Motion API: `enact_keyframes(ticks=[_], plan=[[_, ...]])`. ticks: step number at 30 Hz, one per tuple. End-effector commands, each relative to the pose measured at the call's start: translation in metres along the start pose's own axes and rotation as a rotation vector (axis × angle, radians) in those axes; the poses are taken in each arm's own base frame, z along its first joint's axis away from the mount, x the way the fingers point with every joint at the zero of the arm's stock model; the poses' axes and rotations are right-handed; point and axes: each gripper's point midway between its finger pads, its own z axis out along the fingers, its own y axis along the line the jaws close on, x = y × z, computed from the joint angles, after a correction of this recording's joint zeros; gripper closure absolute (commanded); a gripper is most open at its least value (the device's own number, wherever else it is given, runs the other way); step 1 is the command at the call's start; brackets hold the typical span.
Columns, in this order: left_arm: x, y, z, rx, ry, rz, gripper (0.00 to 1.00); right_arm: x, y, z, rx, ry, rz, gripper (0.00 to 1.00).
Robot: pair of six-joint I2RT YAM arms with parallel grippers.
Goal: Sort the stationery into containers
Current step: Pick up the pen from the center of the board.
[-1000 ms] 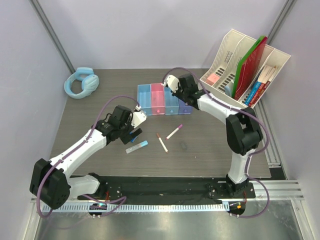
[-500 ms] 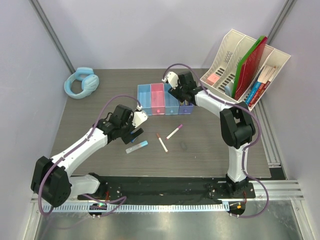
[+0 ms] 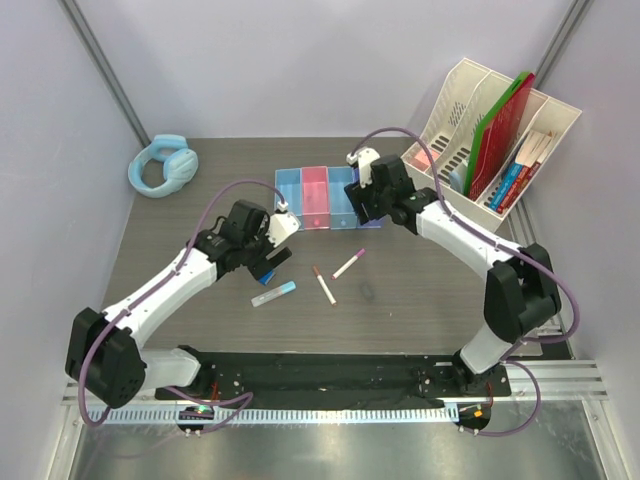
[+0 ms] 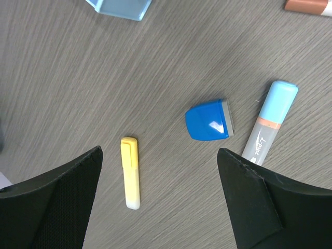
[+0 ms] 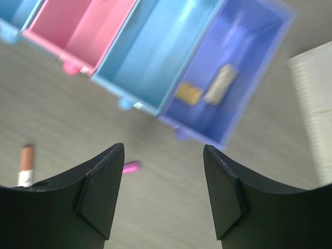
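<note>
My left claw (image 4: 160,155) hangs apart, empty, over marker (image 4: 130,173), block (image 4: 207,120) and tube (image 4: 270,122) on worktop (image 4: 104,78). Red-cap pen (image 3: 324,286) and purple-cap pen (image 3: 349,263) lie mid-worktop. Right claw (image 5: 162,150) is apart, empty, above bins (image 5: 83,36); clip (image 5: 188,93) and eraser (image 5: 220,84) sit in purple bin (image 5: 254,57).

Wood-grain table (image 3: 420,290) carries bins (image 3: 313,200), pens (image 3: 326,288), marker (image 4: 130,173), block (image 4: 208,123), tube (image 4: 270,120), headphones (image 3: 162,166), organiser (image 3: 452,95).
</note>
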Motion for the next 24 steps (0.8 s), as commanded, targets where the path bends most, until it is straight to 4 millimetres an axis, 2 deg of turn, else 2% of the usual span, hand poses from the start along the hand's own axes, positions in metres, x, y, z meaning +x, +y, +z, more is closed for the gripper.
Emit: enact_keyframes(ticks=[1,2,5,8,13,18,21,22,24], plan=[[-0.027,0.012,-0.014,-0.023,-0.084,-0.004,0.09,0.066,0.054,0.014,-0.149,0.227,0.197,0.32],[-0.029,0.014,-0.019,-0.031,-0.096,-0.002,0.09,0.076,0.067,0.020,-0.186,0.272,0.247,0.32],[-0.030,0.019,-0.026,-0.051,-0.100,0.004,0.09,0.095,0.083,0.031,-0.230,0.342,0.291,0.32],[-0.029,0.023,-0.033,-0.067,-0.096,0.013,0.09,0.104,0.091,0.041,-0.244,0.379,0.310,0.32],[-0.023,0.024,-0.037,-0.080,-0.085,0.032,0.09,0.111,0.104,0.038,-0.269,0.409,0.321,0.33],[-0.022,0.024,-0.035,-0.080,-0.079,0.037,0.08,0.118,0.101,0.031,-0.252,0.417,0.316,0.33],[-0.023,0.022,-0.033,-0.071,-0.080,0.032,0.09,0.110,0.095,0.023,-0.229,0.402,0.299,0.33],[-0.023,0.021,-0.032,-0.066,-0.079,0.033,0.08,0.100,0.087,0.019,-0.200,0.369,0.287,0.33],[-0.024,0.021,-0.031,-0.065,-0.083,0.031,0.08,0.092,0.079,0.013,-0.170,0.344,0.267,0.33]])
